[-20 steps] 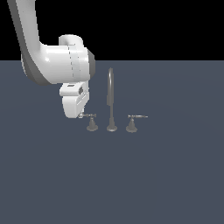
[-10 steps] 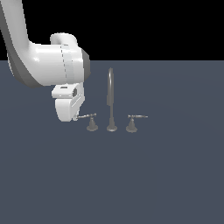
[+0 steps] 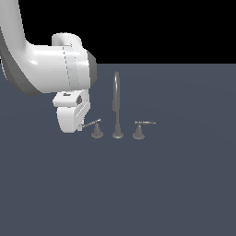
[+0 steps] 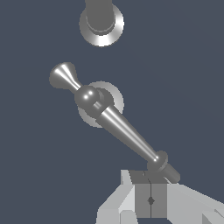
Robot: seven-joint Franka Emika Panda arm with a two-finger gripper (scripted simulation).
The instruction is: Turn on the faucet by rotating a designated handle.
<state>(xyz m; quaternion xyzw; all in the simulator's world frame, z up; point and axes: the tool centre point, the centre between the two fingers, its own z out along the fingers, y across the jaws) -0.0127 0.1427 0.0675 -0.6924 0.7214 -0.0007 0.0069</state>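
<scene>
Three grey pieces are seen standing in a row on the dark flat surface [image 3: 175, 184] in the exterior view: the faucet [image 3: 117, 105] with its tall gooseneck spout in the middle, the handle [image 3: 95, 127] toward the exterior view's left, and a matching second handle [image 3: 140, 128] toward the exterior view's right, its rod pointing rightward. Most of the white arm [image 3: 44, 69] is cut off by the frame's left and top edges. The gripper [image 3: 81, 125] is almost wholly hidden behind the white wrist housing, so its fingers cannot be made out here; only the rod tip of the handle is seen reaching to the housing's lower edge.

In the wrist view, the handle [image 4: 111, 120] is shown from above, its rod running diagonally from a flared knob, across the round base, to a ringed tip. That tip lies at the gripper [image 4: 151, 194], whose two grey pads [image 4: 142, 199] are seen pressed together with only a thin seam between them, nothing pinched; whether the tip touches them cannot be told. The fingers are partly cut off by the frame edge. The spout is cropped by the frame edge, just beyond the handle.
</scene>
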